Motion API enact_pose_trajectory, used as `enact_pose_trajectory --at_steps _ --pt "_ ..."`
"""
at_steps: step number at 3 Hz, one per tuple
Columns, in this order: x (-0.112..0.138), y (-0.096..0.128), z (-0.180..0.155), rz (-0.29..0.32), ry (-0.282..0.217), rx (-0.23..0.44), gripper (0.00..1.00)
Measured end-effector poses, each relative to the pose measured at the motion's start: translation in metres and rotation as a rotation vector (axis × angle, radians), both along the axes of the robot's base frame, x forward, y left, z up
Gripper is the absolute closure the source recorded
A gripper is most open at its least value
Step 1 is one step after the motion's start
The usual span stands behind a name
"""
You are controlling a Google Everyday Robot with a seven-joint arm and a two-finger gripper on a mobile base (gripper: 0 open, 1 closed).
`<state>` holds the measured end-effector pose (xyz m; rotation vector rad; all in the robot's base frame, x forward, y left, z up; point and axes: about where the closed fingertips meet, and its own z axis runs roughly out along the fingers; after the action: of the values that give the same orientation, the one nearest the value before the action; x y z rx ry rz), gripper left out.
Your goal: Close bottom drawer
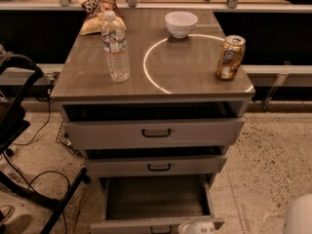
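Note:
The bottom drawer [156,199] of the grey cabinet is pulled far out, and its deep plain grey tray is empty. Its front panel [126,226] runs along the bottom edge of the camera view. A white rounded part that I take to be my gripper [195,227] pokes up at the bottom edge, right at the drawer front's right half. Whether it touches the front is hidden. The middle drawer [156,165] and the top drawer [156,132] each stand slightly out.
On the cabinet top [185,72] stand a water bottle [116,48], a white bowl [181,23], a gold can [230,57] and a chip bag [97,6]. A black frame [19,130] and cables lie on the floor at left. A white robot part [298,216] is at bottom right.

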<state>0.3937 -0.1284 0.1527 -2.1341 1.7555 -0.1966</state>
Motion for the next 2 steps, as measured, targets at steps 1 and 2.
enact_pose_trajectory --at_steps 1,2 --pt "0.0222 0.0001 -0.0152 -0.010 -0.003 0.018 1.00" --pt "0.0222 0.0001 -0.0152 -0.010 -0.003 0.018 1.00"
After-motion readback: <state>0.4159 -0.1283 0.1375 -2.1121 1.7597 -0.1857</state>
